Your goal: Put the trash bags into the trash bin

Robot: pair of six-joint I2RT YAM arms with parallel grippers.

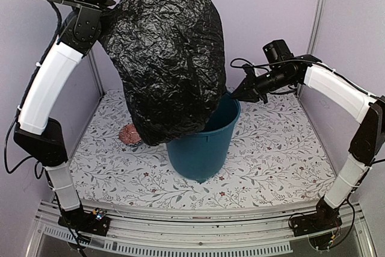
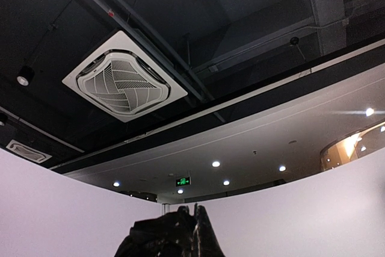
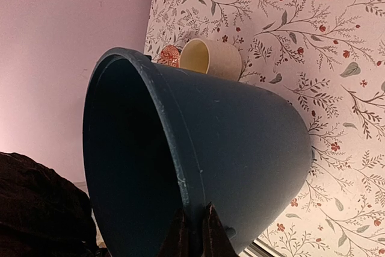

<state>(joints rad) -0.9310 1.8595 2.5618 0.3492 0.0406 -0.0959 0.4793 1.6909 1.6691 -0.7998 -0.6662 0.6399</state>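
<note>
Trash bag (image 1: 168, 58) hangs lengthwise below the high left claw (image 2: 180, 212), which is clenched on its top, its bottom sagging across the left rim of the bin (image 1: 201, 148), whose right rim the right claw (image 3: 194, 228) pinches, so it wants lowering rightward.

Thin black plastic bag (image 1: 165, 58), glossy and heavily crinkled, catches the light along its many creases. The teal bucket (image 1: 201, 148) is smooth moulded plastic with a dull sheen and faint scuffs on its rolled rim. A cream mug (image 3: 210, 58) looks matt, possibly ceramic. The table cover (image 1: 271, 161) is a flat, matt floral print. The left arm's white shell (image 1: 48, 88) is smooth plastic.
</note>
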